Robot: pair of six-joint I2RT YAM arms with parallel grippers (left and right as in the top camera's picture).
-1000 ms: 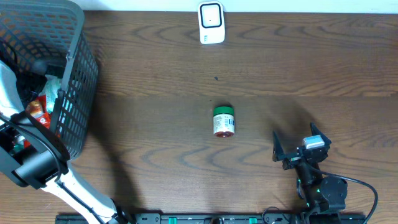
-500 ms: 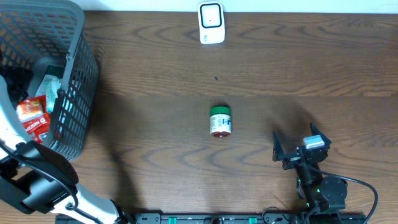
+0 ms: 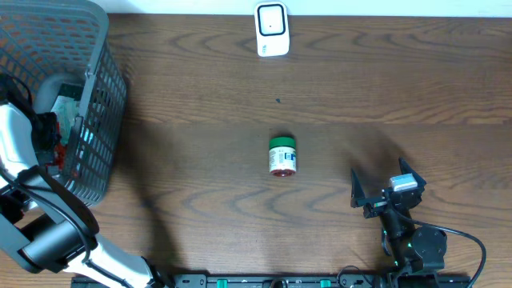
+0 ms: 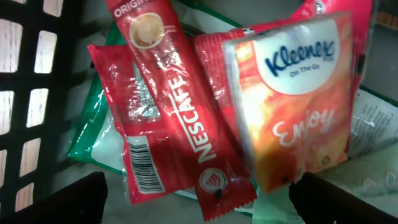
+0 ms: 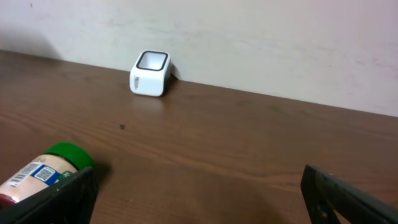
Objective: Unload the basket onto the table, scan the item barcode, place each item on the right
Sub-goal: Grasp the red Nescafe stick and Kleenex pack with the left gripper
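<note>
Item: red coffee sachets (image 4: 180, 112), lying in the basket (image 3: 96, 104) between your left jaws, which are standing wide open and holding nothing. Handling: you are aiming across one sachet's narrow width, with the tissue pack's edge at the right-hand jaw, and leaving the barcode (image 4: 144, 165) uncovered.

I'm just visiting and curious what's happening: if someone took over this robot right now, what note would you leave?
Left gripper: open, down in the basket over Nescafe sachets and a Kleenex pack, holding nothing.
Right gripper: open, idle at the table's near edge.
Green-lidded jar lies mid-table; scanner at the far edge.
Done: nothing in hand; no scan shown.
Left: grasp an item, show its barcode to the scanner.
</note>
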